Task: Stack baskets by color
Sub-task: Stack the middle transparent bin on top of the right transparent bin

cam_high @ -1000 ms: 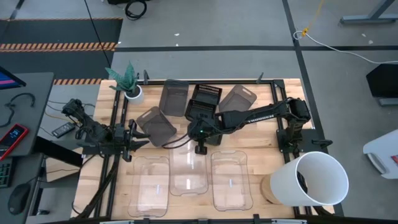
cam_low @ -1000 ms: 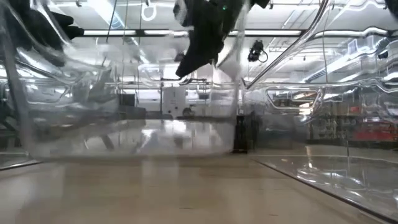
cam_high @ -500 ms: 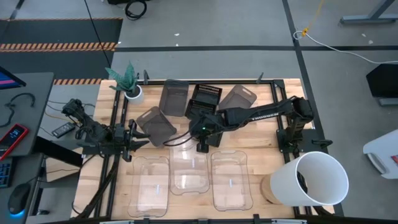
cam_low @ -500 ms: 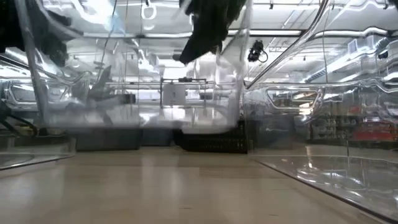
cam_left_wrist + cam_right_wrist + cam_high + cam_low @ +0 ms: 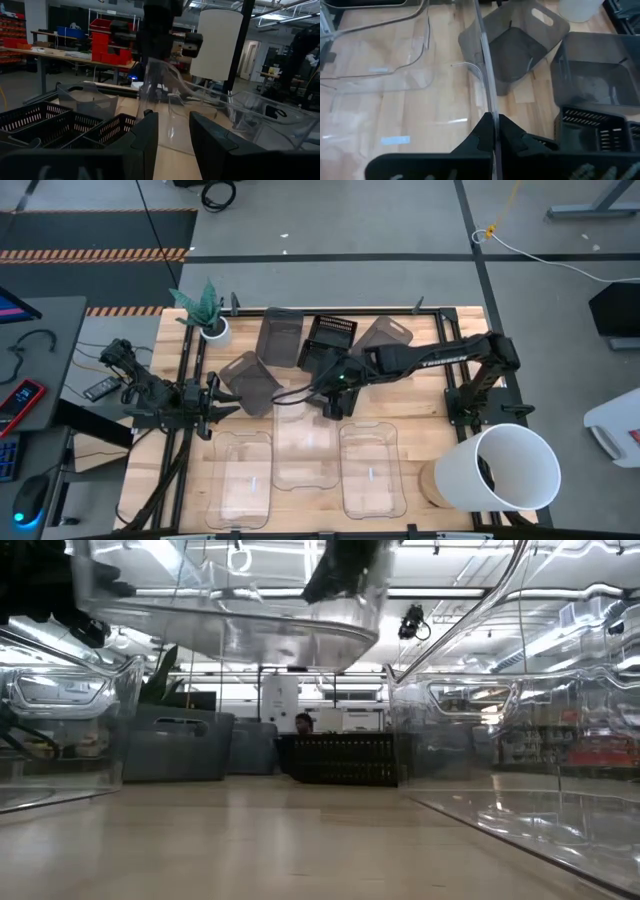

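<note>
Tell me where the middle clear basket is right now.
It's the middle clear basket, off the table in the high view's centre, pinched at its far rim by the right claw, between the two clear baskets on the table, left and right.

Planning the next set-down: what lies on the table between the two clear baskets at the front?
Bare wood in the low view: the middle clear basket hangs lifted in the right gripper.

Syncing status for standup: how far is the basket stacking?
Done: nothing visibly stacked by color yet. In hand: the right gripper is shut on the middle clear basket's rim, holding it off the wooden table, clearest in the low view. Left: two clear baskets lie flat, grey baskets sit separately, black lattice baskets wait. Left gripper idles at the table's left edge.
</note>
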`<state>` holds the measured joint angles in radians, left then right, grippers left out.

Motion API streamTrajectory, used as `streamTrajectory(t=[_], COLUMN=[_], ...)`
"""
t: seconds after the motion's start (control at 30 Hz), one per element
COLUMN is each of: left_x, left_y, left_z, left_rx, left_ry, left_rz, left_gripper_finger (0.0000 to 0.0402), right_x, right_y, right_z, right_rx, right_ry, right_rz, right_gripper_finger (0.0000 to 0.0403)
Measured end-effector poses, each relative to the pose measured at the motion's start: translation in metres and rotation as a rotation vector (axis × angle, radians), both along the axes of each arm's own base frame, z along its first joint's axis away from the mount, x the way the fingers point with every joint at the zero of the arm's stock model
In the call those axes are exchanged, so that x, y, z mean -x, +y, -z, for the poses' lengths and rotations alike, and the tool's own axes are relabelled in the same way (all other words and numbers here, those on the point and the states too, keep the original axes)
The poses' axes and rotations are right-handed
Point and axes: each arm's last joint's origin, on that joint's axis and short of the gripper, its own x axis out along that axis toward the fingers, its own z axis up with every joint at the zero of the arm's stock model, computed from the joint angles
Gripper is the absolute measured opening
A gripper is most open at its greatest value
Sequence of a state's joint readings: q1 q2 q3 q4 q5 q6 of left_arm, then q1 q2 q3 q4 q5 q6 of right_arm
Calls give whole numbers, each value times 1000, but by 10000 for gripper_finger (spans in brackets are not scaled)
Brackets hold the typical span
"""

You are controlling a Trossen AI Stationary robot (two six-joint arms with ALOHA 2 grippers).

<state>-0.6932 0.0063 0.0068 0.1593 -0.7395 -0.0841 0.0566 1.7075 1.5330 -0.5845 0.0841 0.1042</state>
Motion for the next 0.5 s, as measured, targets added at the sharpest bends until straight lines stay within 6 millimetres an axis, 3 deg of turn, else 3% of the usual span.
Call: streamTrajectory(t=[0.5], left_x=[0], left_y=[0], left_z=[0], left_rx=[0], left_ry=[0], left_rz=[0], left_gripper_finger=[117], right_x=[50], right_y=[-10], right_z=[-57], right_rx=[8], right_ry=[-110], right_rz=[10], right_gripper_finger=[4])
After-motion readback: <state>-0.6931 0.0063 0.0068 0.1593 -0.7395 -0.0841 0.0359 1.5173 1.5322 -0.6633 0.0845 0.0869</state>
